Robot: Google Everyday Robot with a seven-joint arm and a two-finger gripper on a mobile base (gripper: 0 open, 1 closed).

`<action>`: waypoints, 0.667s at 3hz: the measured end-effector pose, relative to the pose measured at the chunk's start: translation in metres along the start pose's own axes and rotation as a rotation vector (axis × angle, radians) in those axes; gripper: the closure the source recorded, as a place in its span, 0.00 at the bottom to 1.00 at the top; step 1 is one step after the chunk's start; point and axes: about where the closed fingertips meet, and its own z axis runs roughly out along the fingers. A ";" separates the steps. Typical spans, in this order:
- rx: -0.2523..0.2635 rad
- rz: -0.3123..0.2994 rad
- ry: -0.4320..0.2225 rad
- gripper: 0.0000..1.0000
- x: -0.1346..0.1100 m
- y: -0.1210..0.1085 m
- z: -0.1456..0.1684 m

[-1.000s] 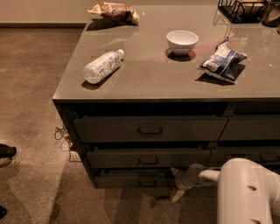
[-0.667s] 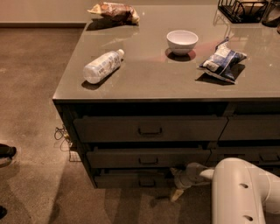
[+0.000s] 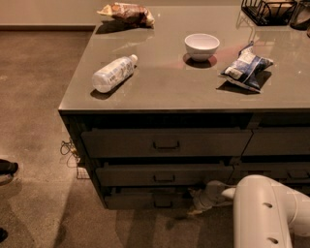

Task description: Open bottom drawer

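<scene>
The bottom drawer [image 3: 138, 199] is the lowest, slimmest front of the left three-drawer stack under the counter, with a small dark pull [image 3: 162, 204] at its centre. Its front looks about flush with the fronts above, and no interior shows. My gripper [image 3: 196, 201] is low near the floor at the right end of this drawer front, just right of the pull. The white arm [image 3: 264, 213] reaches in from the lower right. Whether the gripper touches the drawer cannot be told.
The middle drawer [image 3: 162, 174] and top drawer [image 3: 164, 143] sit above. A neighbouring stack [image 3: 278, 143] is at the right. On the counter [image 3: 164, 92] are a lying bottle [image 3: 112, 73], white bowl [image 3: 202, 46], blue chip bag [image 3: 246, 67], another bag [image 3: 127, 13] and a wire rack [image 3: 271, 9]. Cables [image 3: 70, 150] lie on the floor at the left.
The white arm body has shifted slightly left in the view. The gripper stays at the right end of the bottom drawer front. The drawer has not visibly moved.
</scene>
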 end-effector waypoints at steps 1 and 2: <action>-0.021 -0.010 0.004 0.64 -0.010 0.019 -0.018; -0.085 0.015 -0.032 0.87 -0.017 0.048 -0.026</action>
